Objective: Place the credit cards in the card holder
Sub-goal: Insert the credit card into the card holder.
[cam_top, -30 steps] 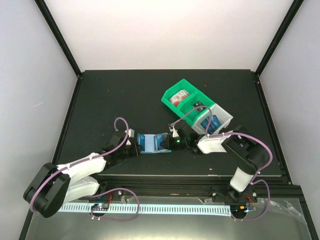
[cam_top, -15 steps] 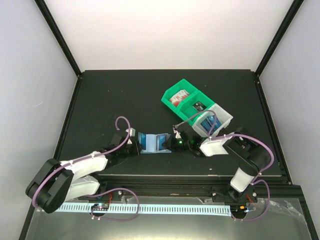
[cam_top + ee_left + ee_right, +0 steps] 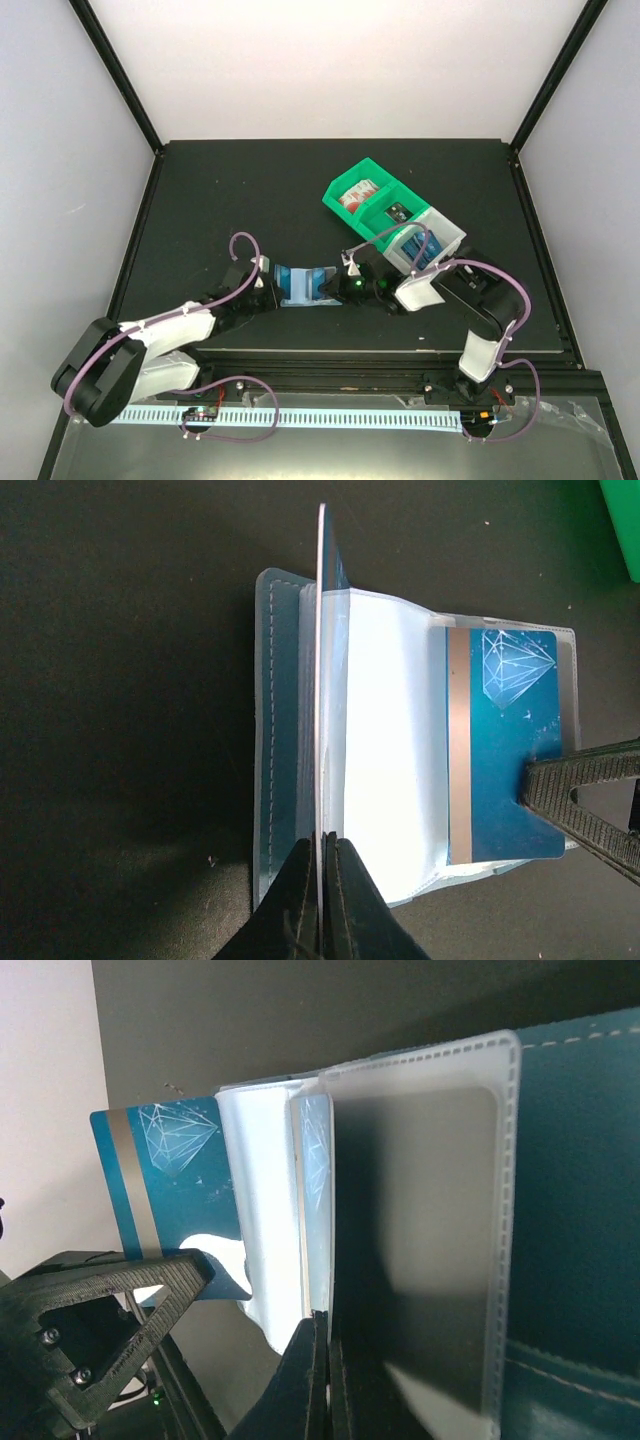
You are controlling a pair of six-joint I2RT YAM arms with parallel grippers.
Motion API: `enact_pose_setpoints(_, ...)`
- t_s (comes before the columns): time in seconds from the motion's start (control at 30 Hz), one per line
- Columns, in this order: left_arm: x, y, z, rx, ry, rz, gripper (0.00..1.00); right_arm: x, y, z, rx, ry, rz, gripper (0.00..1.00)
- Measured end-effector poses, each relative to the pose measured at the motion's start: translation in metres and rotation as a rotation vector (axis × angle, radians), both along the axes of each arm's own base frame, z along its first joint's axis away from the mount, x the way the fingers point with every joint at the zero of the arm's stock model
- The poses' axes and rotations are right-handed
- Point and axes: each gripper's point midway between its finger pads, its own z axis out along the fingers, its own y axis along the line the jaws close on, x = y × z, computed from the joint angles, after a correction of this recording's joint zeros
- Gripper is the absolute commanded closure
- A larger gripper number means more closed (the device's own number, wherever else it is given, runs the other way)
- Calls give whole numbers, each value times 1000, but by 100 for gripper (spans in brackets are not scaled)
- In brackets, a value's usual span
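The card holder (image 3: 303, 284) lies open on the black table between my two grippers, its teal cover (image 3: 268, 730) flat and its pale sleeves (image 3: 390, 740) fanned up. My left gripper (image 3: 322, 842) is shut on a blue credit card (image 3: 322, 680) held on edge above the holder's left half. In the right wrist view that card (image 3: 160, 1190) shows its grey stripe and diamond print. My right gripper (image 3: 322, 1322) is shut on the edge of a second blue card (image 3: 510, 750). A frosted sleeve (image 3: 410, 1240) stands beside its jaws.
A green bin (image 3: 365, 195) and a white bin (image 3: 430, 235) with small items stand behind the right arm. The table's front edge runs just below both grippers.
The right arm's elbow has dropped and its gripper has edged slightly left toward the holder. The left gripper, its card and the holder have stayed put.
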Motion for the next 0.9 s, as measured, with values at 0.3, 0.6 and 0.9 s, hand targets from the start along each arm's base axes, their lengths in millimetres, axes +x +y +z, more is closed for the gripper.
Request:
enact_pose_setpoints(0.3,2,-1,0,-2,3,3,98,0,13,-1,37,10,36,97)
enact_pose_setpoints(0.6,2,-2,0,-6,6,8,99,0,31,-4,44,14,59,83)
enact_pose_setpoints(0.9,-3,-3,6,-8,21,-17,99,-2,12,25,-82,-93,19,56)
